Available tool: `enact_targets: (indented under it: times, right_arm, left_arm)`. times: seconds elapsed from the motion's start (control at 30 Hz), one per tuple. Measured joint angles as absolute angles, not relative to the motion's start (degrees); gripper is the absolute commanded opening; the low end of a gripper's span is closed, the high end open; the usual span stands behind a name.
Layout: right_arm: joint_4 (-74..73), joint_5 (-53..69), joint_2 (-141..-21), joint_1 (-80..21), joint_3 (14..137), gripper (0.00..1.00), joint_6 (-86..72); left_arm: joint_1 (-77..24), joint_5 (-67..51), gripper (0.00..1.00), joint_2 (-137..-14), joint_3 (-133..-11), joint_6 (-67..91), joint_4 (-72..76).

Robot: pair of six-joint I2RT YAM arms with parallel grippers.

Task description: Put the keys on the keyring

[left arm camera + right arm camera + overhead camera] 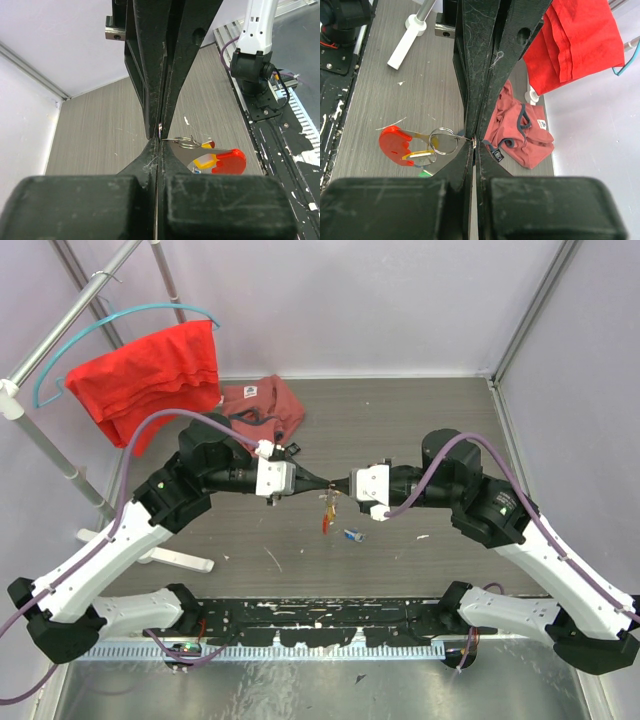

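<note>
In the top view my two grippers meet tip to tip above the middle of the table. The left gripper (pixel 322 485) and the right gripper (pixel 338 485) are both shut. The keyring (pixel 326 516) hangs just below them by its thin ring (pixel 443 141), with the red tag (pixel 394 144) and a yellow-headed key (pixel 420 156) dangling from it. In the left wrist view the ring's wire (pixel 187 142) runs into the pinched fingertips, and the tag (pixel 230 162) hangs to the right. A blue-headed key (pixel 352 535) lies on the table below. A scrap of green (pixel 424 174) shows under the ring.
A red cloth (pixel 150 375) hangs on a teal hanger from the rack at the back left. A pink garment (pixel 262 405) lies crumpled on the table behind the grippers. The rack's white foot (pixel 180 560) rests on the table at the left.
</note>
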State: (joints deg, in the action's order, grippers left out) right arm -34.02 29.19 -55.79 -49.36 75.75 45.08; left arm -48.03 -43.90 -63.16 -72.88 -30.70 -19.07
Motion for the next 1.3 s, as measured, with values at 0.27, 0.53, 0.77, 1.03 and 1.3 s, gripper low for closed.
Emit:
enact_targets:
  times: [0.27, 0.53, 0.77, 1.03, 1.3]
  right_arm:
    - [-34.59, 29.26, -55.92, -49.30, 75.75, 0.12, 44.91]
    - [-34.26, 29.26, -55.92, -49.32, 75.75, 0.15, 44.93]
    - [-34.04, 28.45, -55.92, -49.32, 75.75, 0.11, 45.04]
    - [-33.91, 27.55, -55.94, -49.39, 75.75, 0.01, 45.04]
    - [-32.88, 26.74, -56.10, -49.45, 75.68, 0.01, 44.45]
  left_arm:
    - [-48.56, -42.41, 0.00, -63.61, -74.08, -32.56, -21.45]
    - [-48.93, -39.97, 0.00, -63.86, -75.72, -34.57, -24.05]
    - [-48.97, -39.70, 0.00, -64.16, -76.53, -35.07, -25.45]
    - [-48.97, -39.70, 0.00, -64.36, -77.28, -35.86, -26.76]
    - [-48.97, -38.81, 0.21, -64.27, -77.43, -34.85, -26.26]
